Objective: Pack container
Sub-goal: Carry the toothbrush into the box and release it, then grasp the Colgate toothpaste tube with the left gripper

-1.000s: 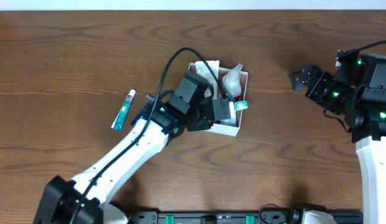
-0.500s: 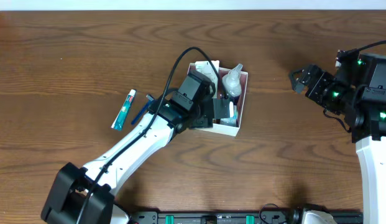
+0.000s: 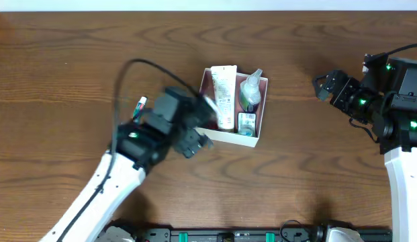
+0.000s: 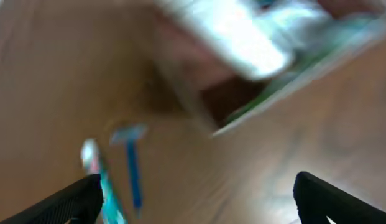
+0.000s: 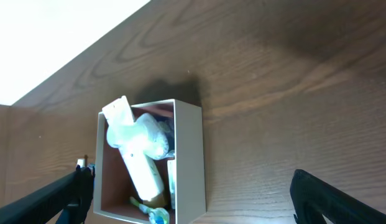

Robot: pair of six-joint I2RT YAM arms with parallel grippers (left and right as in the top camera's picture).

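The left arm (image 3: 107, 181) reaches in diagonally from the near edge. Its gripper (image 3: 193, 138), blurred, hangs just beside the near-left corner of the container (image 3: 243, 140), jaws wide apart and empty. The right gripper (image 3: 321, 85) hangs well off to the container's right, likewise spread and holding nothing. The container sits mid-table (image 3: 60, 67).

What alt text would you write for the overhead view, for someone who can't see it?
A white-walled container near the middle of a wooden table holds a white tube, a clear bottle and a smaller item. The left arm, blurred, reaches up to the container's left side. The right gripper hangs off to the right, apart from it.
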